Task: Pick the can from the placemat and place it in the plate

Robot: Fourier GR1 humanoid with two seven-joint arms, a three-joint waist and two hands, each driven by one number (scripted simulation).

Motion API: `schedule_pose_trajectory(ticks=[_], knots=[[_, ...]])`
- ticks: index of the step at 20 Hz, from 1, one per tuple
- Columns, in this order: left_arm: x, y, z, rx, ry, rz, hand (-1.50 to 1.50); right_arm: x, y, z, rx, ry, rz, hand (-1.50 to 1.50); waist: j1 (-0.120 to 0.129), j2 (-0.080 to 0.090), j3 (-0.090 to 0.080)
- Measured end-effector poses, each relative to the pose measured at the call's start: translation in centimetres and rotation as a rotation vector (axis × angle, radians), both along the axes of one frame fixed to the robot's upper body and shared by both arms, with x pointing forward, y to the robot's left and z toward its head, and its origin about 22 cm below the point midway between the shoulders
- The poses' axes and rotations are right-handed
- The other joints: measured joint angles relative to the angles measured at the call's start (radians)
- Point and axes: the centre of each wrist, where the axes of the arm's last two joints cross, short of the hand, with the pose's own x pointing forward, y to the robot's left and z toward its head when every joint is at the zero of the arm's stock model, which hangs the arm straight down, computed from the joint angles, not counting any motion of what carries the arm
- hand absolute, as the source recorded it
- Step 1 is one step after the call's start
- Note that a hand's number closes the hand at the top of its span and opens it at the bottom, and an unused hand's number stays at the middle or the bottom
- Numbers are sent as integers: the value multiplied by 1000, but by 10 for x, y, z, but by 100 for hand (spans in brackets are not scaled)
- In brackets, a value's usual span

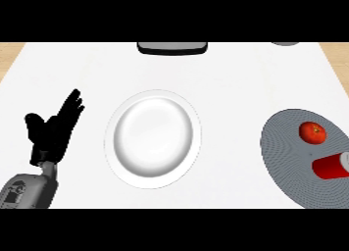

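1. Left hand (pixel 53 128): at the view's left, just left of the plate, fingers straight and raised, holding nothing; it is resting.
2. Right hand: not in view, so its state cannot be told.
3. Plate (pixel 153 177): white, at the counter's middle, nothing on it.
4. Placemat (pixel 282 147): grey, round, at the right, apart from the plate.
5. Can (pixel 335 166): red with a pale end, standing upright on the mat's right part.
6. Apple (pixel 312 132): red, on the mat just beyond the can, not touching it.
7. Step in hand: judged the start; the can is not yet grasped.
8. Next move: likely the right hand must reach the can, closing across its side while avoiding the apple.
9. Dark object (pixel 173 47) at the far edge: well clear.
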Motion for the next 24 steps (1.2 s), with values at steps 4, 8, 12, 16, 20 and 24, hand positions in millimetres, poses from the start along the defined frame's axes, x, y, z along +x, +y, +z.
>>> schedule_pose_trajectory(ticks=[4,8,12,16,20,24], knots=[[0,4,7,-7,2,1,0,5,10,-4,-94,39,36,-150,-1,-1,0],[-5,8,15,-3,3,6,0,6,16,-4,-167,78,55,-150,-2,-2,-1],[-2,9,8,0,2,5,0,22,29,-1,-235,123,76,-150,-3,-2,-1],[-7,6,7,3,1,11,0,26,37,-3,-272,169,100,-150,-3,-2,-1],[-2,11,5,-3,2,7,0,35,47,-8,-304,200,109,-150,-3,-2,-1],[-2,8,5,-1,0,7,0,40,54,-17,-323,206,97,-150,-3,-1,0]])
